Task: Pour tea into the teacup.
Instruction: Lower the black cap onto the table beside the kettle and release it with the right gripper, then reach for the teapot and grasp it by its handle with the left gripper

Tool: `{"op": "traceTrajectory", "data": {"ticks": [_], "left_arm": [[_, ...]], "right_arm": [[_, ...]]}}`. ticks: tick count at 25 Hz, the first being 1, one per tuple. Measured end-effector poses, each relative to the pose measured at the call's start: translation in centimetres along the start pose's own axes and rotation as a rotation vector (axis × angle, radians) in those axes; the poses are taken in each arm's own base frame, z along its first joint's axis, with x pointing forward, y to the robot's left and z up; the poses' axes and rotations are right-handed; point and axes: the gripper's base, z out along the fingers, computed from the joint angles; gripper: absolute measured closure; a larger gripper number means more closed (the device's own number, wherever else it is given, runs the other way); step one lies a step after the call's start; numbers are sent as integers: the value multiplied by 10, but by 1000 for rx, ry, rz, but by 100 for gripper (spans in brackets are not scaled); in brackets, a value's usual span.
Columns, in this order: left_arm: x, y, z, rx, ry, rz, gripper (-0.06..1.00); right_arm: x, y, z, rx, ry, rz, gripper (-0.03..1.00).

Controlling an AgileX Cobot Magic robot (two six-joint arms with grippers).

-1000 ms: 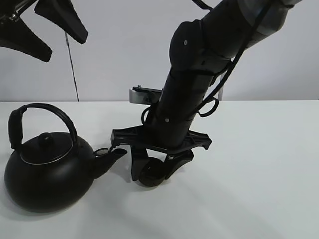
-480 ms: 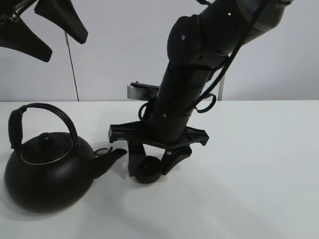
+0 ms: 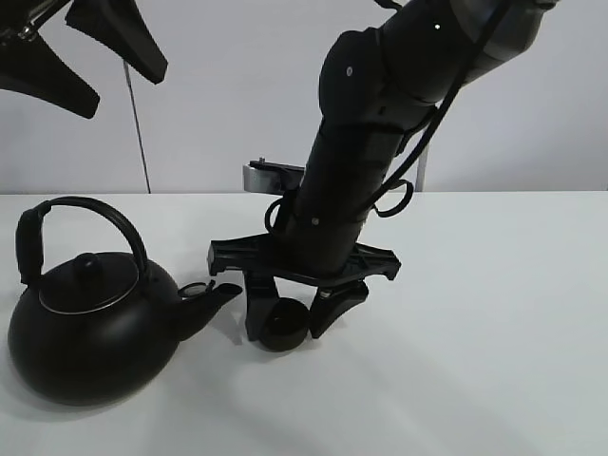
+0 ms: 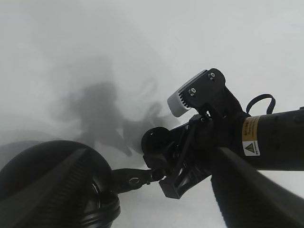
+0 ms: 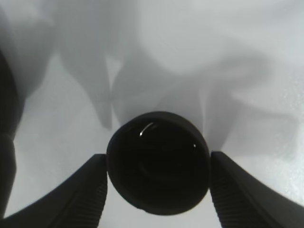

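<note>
The teacup (image 3: 282,325), small, black and handleless, stands upright on the white table (image 3: 494,313) just right of the kettle's spout (image 3: 217,294). My right gripper (image 3: 290,318) reaches down over it, one finger on each side, open by a narrow gap. The right wrist view shows the teacup (image 5: 158,161) between the fingers (image 5: 90,190), its inside dark. The big black kettle (image 3: 90,332) sits at the left with its arched handle up. My left gripper (image 3: 125,91) hangs high above the kettle, open and empty. No tea shows in any view.
The right arm (image 3: 370,142) leans across the table's middle, with a grey camera block (image 3: 266,178) at its wrist. The left wrist view looks down on the kettle's spout (image 4: 135,178), the teacup (image 4: 156,140) and the right arm (image 4: 266,137). A pale wall stands behind.
A second ago the teacup hung tilted in the shut right gripper. It now stands on the table, and the jaws have parted slightly. The left gripper and kettle have not moved.
</note>
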Motion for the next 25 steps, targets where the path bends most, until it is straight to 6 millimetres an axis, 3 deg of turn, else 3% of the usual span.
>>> {"op": "traceTrajectory", "data": {"ticks": [7,10,17,25], "left_arm": [[0,0,0,0,0,0,43],[0,0,0,0,0,0,43],[0,0,0,0,0,0,43],[0,0,0,0,0,0,43]], "right_arm": [[3,0,-2,2,30,-1,54],[0,1,-12,-4,7,-2,54],[-5,-3,-53,-14,-43,6,54],[0,-10,-112,40,-92,-53,54]]}}
